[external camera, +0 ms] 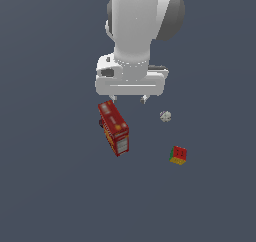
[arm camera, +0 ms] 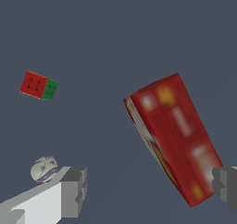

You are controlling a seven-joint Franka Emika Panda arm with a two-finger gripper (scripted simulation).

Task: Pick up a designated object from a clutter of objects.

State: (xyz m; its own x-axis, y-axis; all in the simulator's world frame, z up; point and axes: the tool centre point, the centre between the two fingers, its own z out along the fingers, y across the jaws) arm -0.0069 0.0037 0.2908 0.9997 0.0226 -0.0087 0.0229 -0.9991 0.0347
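Observation:
The tiny whitish-grey ball (external camera: 165,116) lies on the dark floor, to the exterior view's right of the long red bus-like box (external camera: 114,127). The small red-green-yellow cube (external camera: 178,155) lies nearer the camera than the ball. My gripper (external camera: 129,100) hangs above the floor just behind the bus and ball, open and empty, with only its fingertips (external camera: 144,100) showing under the white hand. In the wrist view the ball (arm camera: 44,169) sits just outside one finger (arm camera: 74,190), the bus (arm camera: 176,137) lies by the other finger (arm camera: 227,188), and the cube (arm camera: 39,85) is farther off.
The floor (external camera: 50,186) is a plain dark grey-blue surface. The white arm and hand (external camera: 131,76) fill the upper middle of the exterior view.

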